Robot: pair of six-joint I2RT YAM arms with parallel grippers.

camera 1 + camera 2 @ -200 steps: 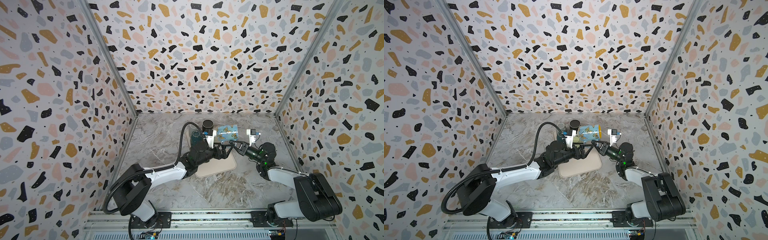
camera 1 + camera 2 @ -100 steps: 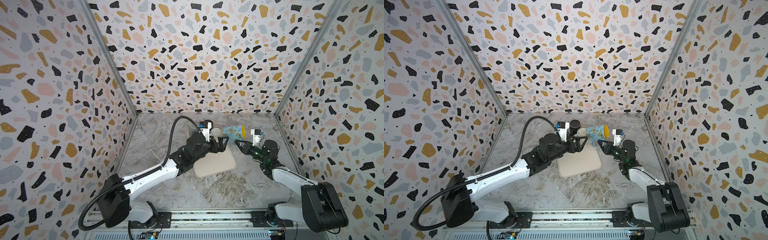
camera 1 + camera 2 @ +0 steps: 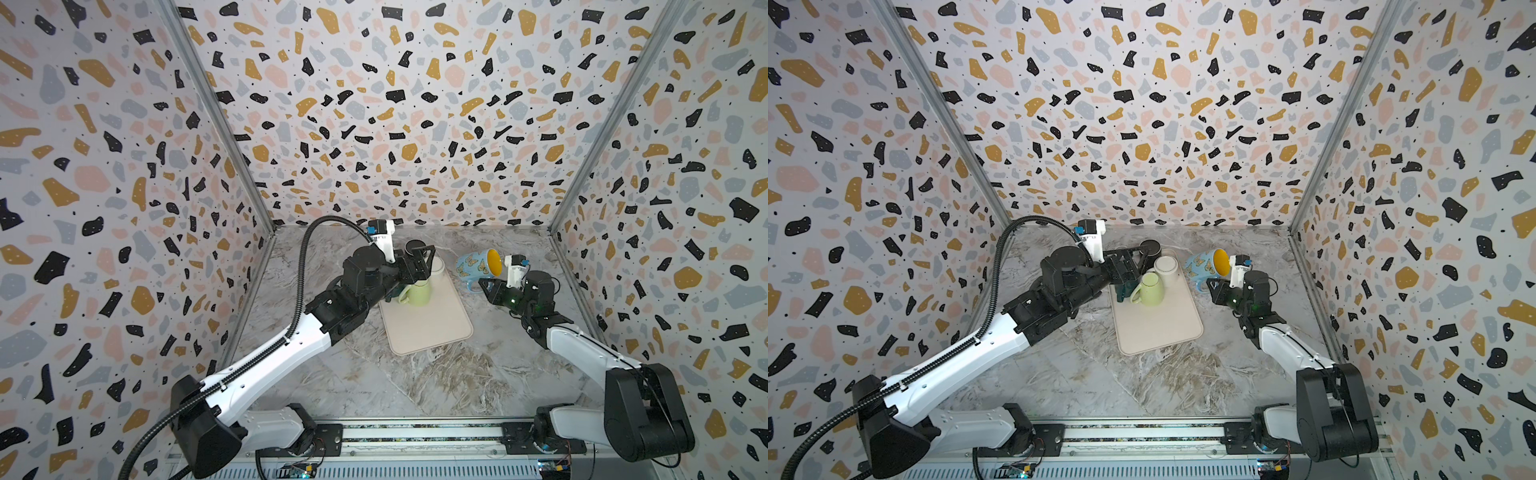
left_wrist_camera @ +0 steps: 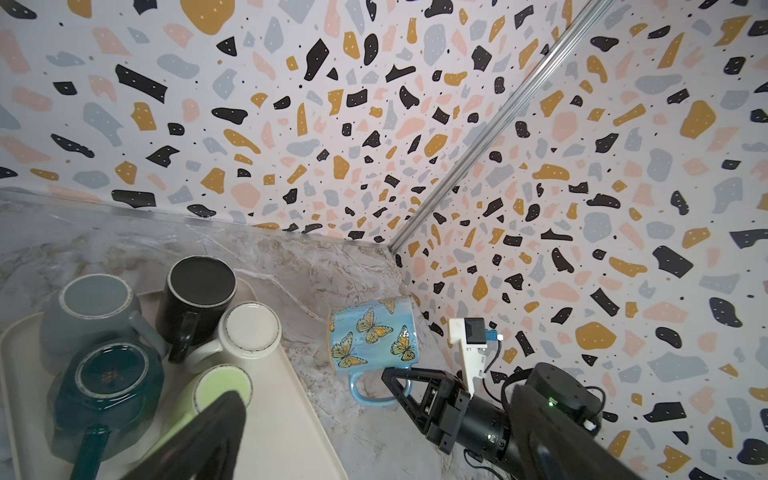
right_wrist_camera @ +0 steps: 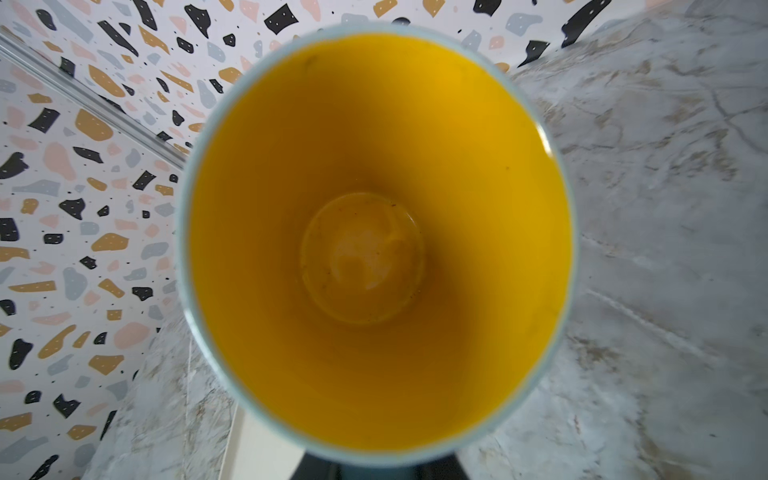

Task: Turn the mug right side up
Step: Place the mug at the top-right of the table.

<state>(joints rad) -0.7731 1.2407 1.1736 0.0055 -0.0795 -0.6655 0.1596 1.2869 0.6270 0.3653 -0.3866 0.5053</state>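
The mug [image 3: 473,266] is light blue with butterflies and a yellow inside. It lies tilted on its side to the right of the tray in both top views [image 3: 1203,264]. My right gripper [image 3: 483,285] is shut on its blue handle [image 4: 371,392], low beside the body [image 4: 368,332]. The right wrist view looks straight into the yellow inside [image 5: 374,249]. I cannot tell whether the mug touches the table. My left gripper [image 3: 424,261] stands open above the mugs at the back of the tray, holding nothing; both dark fingers show in its own view.
A beige tray [image 3: 430,328] holds several upside-down mugs: grey [image 4: 89,307], black [image 4: 199,286], white [image 4: 249,328], teal [image 4: 106,382] and light green [image 4: 222,386]. The terrazzo right wall and back corner [image 4: 395,245] stand close behind the blue mug.
The mug has shifted slightly right and turned so its yellow inside shows. My left gripper has risen and drawn back over the tray.
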